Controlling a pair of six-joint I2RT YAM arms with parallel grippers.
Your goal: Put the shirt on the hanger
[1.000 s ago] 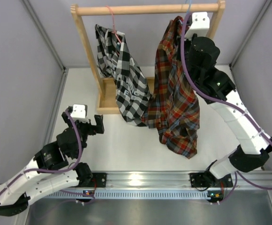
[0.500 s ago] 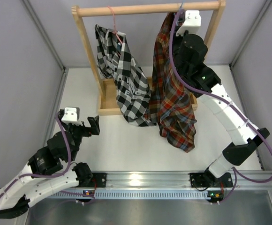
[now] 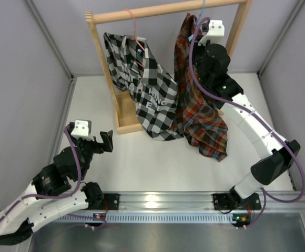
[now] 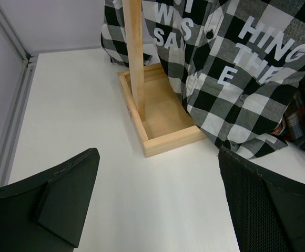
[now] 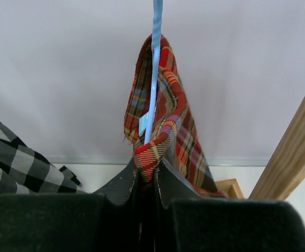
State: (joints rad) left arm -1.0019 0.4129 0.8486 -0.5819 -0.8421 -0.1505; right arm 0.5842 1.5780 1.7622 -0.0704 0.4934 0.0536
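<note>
The red plaid shirt hangs from the wooden rack's bar on the light-blue hanger, its tail reaching the table at the right. In the right wrist view the hanger runs up out of the shirt. My right gripper is high under the bar, shut on a fold of the shirt at the hanger; it also shows in the right wrist view. My left gripper is open and empty well above the table at the left, and it shows in its own wrist view.
A wooden rack stands at the back, with a box base. A black-and-white checked shirt hangs on a pink-red hanger beside the plaid one. Grey walls close in left, right and back.
The rack has tilted and swung; both shirts swing to the right. My right gripper has moved slightly left and lower along the shirt top. The left arm has barely moved.
</note>
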